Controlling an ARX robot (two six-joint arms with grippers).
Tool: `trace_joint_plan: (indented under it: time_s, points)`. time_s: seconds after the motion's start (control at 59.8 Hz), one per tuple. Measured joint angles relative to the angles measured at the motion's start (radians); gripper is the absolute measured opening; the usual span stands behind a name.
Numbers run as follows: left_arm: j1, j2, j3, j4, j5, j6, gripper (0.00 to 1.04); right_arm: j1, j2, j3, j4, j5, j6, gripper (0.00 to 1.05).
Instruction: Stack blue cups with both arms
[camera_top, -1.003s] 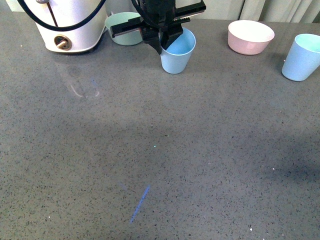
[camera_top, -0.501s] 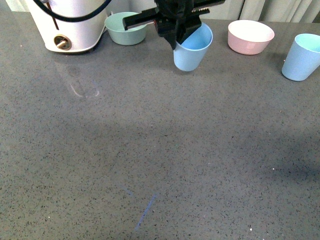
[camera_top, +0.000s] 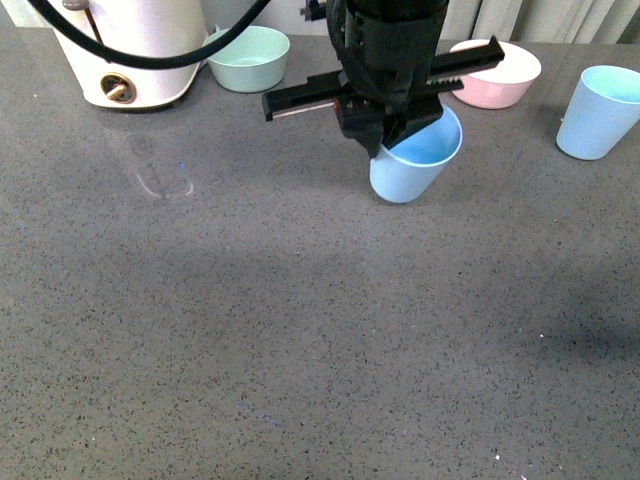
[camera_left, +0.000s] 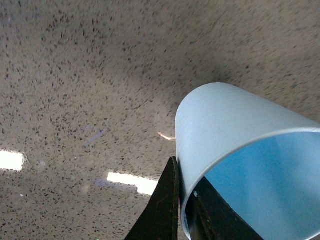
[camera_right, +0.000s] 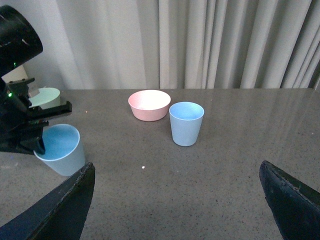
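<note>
The left gripper pinches the rim of a tilted blue cup. The right wrist view alone shows the right gripper spread wide. Curtains hang behind the grey countertop.

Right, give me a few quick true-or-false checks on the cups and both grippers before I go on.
1. The left gripper pinches the rim of the held blue cup between its fingers. True.
2. The two blue cups are already stacked. False: the second blue cup stands alone on the table, to the right of the pink bowl.
3. The right gripper is shut on the second blue cup. False: its fingers are spread wide, it holds nothing, and that cup stands apart from it.
4. The held blue cup is tilted, not upright. True.
</note>
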Motion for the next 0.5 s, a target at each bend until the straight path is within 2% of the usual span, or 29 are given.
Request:
trace_joint_plan:
  time_s: [0.501]
  points:
    - [-0.026,-0.08,-0.172,0.069,0.002,-0.012,0.02,0.0,0.0,0.0,0.0,0.0,0.0,0.96]
